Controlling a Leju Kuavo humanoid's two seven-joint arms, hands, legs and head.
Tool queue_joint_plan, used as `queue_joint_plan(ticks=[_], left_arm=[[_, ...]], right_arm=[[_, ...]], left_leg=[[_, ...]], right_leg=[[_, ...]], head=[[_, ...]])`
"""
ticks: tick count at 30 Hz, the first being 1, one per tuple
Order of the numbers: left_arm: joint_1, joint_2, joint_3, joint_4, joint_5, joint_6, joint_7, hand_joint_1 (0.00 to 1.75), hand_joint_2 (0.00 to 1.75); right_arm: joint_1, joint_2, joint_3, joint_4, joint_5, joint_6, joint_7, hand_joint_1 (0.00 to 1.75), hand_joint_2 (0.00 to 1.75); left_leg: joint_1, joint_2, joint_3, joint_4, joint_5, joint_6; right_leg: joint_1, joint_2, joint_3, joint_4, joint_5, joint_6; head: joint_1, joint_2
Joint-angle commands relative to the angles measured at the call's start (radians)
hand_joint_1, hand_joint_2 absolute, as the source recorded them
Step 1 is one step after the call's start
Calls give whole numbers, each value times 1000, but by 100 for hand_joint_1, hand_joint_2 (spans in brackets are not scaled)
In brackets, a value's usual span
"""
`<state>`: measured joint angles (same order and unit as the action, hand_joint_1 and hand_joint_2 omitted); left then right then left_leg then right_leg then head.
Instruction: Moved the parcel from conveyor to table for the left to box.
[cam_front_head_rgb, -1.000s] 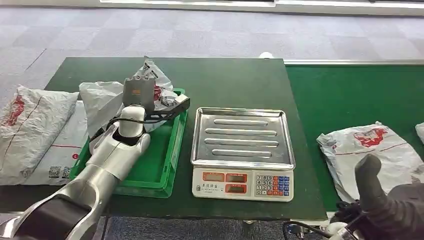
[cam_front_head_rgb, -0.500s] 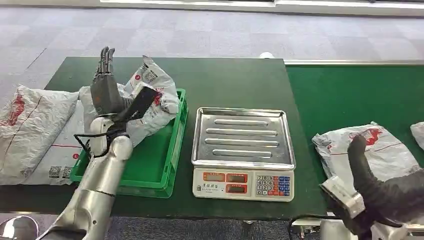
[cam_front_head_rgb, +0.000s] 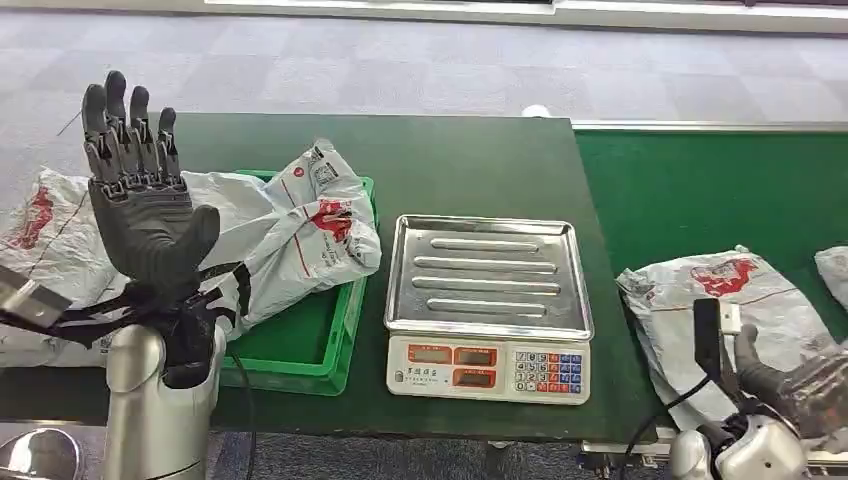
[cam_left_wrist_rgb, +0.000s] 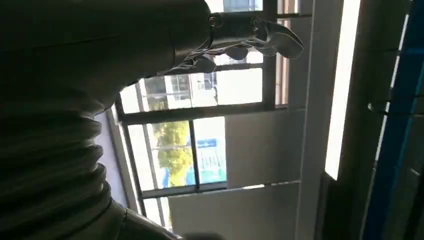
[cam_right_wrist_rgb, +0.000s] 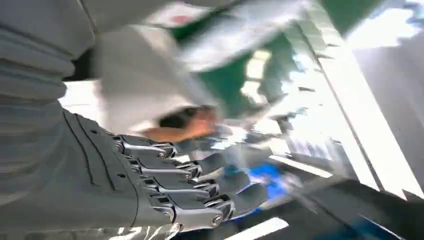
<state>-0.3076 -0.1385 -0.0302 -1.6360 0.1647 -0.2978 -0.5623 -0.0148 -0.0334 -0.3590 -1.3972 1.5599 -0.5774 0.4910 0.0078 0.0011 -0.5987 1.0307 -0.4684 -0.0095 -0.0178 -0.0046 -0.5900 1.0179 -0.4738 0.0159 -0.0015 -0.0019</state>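
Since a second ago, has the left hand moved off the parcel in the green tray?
Yes. The left hand has lifted up and swung left of the green tray, fingers spread, leaving the parcel there.

The dark green counter (cam_front_head_rgb: 470, 160) carried a green plastic tray (cam_front_head_rgb: 320, 345) beside the left fingers (cam_front_head_rgb: 125, 125) and a steel-topped weighing scale (cam_front_head_rgb: 488, 305) farther right.

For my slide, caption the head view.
Left hand raised open beside the parcel in the green bin; scale alongside.
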Motion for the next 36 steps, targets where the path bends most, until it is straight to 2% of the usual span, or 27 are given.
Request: queue_joint_plan(ticks=[1,2,3,7,10,11,12,13,15,25,27,29,30,31,32,36], left_arm=[[32,-18,24,-83,26,-85,-8,0,175],[30,-18,18,-86,32,-112,-13,0,175],[26,-29,17,-87,28,-129,-13,0,175],[18,-38,7,-90,-64,-99,-10,0,175],[15,-42,-1,-84,-120,-82,-16,0,175],[19,-41,-2,-89,-137,-77,-23,0,175],[25,-36,-4,-94,-150,-76,-29,0,175],[29,-34,-4,-95,-151,-77,-31,0,175],[33,-28,-3,-95,-168,-78,-47,0,175],[30,-29,-3,-90,-171,-81,-50,0,175],[27,-29,-3,-87,-174,-86,-56,0,175],[10,-29,-6,-66,-185,-90,-66,0,175],[5,-29,-7,-60,-204,-79,-72,0,175],[6,-29,-7,-61,-212,-75,-74,0,175],[17,-29,-3,-77,-232,-60,-77,0,175],[34,-24,4,-104,-240,-58,-78,0,175]], right_arm=[[-49,-115,-43,350,11,169,25,0,175],[-60,-115,-78,390,11,300,56,0,175],[-73,-118,-117,426,11,329,33,0,175],[-102,-136,-162,528,11,303,26,0,175],[-126,-117,-218,554,11,302,-42,0,175],[-142,-104,-245,560,5,313,-90,0,175],[-167,-84,-278,574,-67,330,-191,0,175],[-174,-82,-283,583,-65,333,-194,0,175],[-200,-69,-303,616,-132,365,-298,0,175],[-204,-69,-304,631,-135,363,-305,0,175],[-215,-69,-314,653,-169,400,-352,0,175],[-234,-77,-308,724,-224,502,-449,0,175],[-244,-76,-310,754,-251,499,-485,0,175],[-248,-78,-304,768,-253,492,-492,24,175],[-259,-77,-288,783,-252,468,-502,175,175],[-279,-72,-273,779,-253,469,-503,175,175]], left_leg=[[0,3,4,-3,0,1],[-1,3,3,-2,0,1],[0,2,3,-2,0,0],[0,-1,4,-3,1,1],[0,1,3,-2,0,1],[0,2,4,-3,1,1],[-1,2,3,-2,0,1],[-1,3,2,-1,0,1],[0,4,3,-2,0,1],[0,3,3,-1,0,1],[-1,3,3,-2,1,1],[0,3,3,-2,0,1],[0,4,5,-3,1,1],[0,3,4,-2,1,1],[0,3,4,-3,1,1],[0,7,3,-1,0,1]], right_leg=[[1,3,4,-4,1,-1],[0,3,2,-3,1,-1],[1,1,3,-3,1,-1],[1,-1,4,-5,1,-1],[1,0,3,-3,1,-1],[1,1,3,-4,2,-1],[0,2,2,-2,1,-1],[0,3,1,-2,1,-1],[0,4,1,-2,1,-1],[0,3,1,-2,1,-1],[0,3,2,-2,1,-1],[0,3,2,-2,1,-1],[1,3,3,-4,2,-1],[1,3,3,-3,1,-1],[1,3,3,-4,2,-1],[0,7,1,-1,2,-1]], head=[[0,0],[0,0],[0,0],[0,0],[0,0],[0,0],[0,0],[0,0],[0,0],[0,0],[0,0],[0,0],[0,0],[0,0],[0,0],[0,0]])
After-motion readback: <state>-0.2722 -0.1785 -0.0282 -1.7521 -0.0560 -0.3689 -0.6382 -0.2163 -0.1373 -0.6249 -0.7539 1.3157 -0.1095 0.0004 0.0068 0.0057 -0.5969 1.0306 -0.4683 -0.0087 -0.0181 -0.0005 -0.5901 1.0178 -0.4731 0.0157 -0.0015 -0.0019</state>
